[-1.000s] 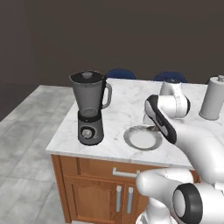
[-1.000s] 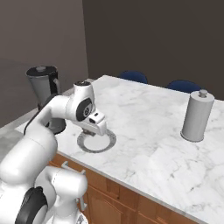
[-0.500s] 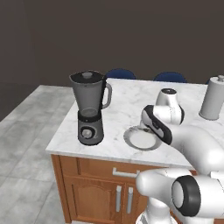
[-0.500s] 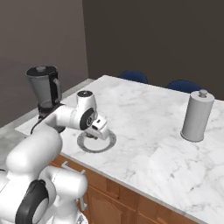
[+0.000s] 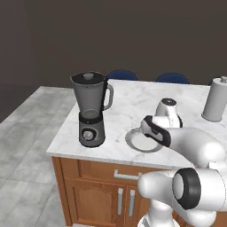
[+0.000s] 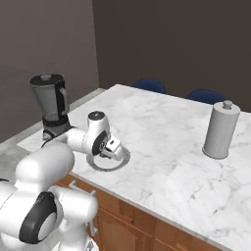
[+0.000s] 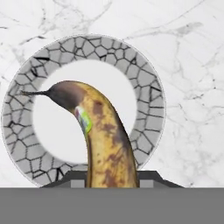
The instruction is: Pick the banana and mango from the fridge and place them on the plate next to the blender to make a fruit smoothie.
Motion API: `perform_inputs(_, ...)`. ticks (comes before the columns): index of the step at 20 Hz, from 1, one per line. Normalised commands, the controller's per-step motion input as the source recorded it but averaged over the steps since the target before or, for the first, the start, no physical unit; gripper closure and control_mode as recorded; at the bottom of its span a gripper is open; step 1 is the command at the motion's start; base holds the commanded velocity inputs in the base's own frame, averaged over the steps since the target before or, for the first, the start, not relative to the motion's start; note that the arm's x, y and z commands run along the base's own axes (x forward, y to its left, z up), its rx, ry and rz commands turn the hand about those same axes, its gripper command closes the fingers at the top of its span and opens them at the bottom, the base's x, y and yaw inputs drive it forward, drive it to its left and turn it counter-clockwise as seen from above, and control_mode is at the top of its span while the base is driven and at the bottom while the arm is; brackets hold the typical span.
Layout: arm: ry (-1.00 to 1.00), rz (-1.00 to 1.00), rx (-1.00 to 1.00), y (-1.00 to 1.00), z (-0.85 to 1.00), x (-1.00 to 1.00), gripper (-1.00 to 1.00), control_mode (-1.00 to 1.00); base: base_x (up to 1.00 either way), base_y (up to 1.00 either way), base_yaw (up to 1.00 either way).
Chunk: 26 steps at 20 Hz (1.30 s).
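Gripping the banana [image 7: 105, 140], the jaws stand clamped on it directly above the plate [image 7: 148, 87], blender [image 5: 91, 111] nearby.

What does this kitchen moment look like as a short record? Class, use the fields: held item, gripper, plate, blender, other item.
held item: banana, yellow with brown patches, dark tip
gripper: gripper shut on the banana, above the plate
plate: plate, round, patterned rim, on the marble counter, nothing on it yet
blender: blender, dark, beside the plate
other item: paper-towel roll, upright, far side of the counter
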Motion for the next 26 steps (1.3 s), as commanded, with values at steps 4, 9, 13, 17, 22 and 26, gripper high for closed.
perform_inputs(4,-0.07,0.0,0.0,-0.05,-0.32,0.34,1.0,-1.0,0.0,0.0,0.0)
perform_inputs(9,-0.06,0.0,0.0,-0.12,-0.32,0.34,-1.0,-1.0,0.0,0.0,0.0)
perform_inputs(13,0.0,0.0,0.0,-0.03,-0.08,0.29,-1.0,-1.0,0.0,0.0,0.0)
perform_inputs(17,0.03,-0.01,0.0,0.0,0.18,0.08,-1.0,-1.0,0.0,0.0,0.0)
perform_inputs(22,0.08,-0.05,0.0,0.04,0.69,0.0,-1.0,-1.0,0.0,0.0,0.0)
perform_inputs(26,0.08,-0.06,0.0,0.09,0.93,-0.15,-1.0,-1.0,0.0,0.0,0.0)
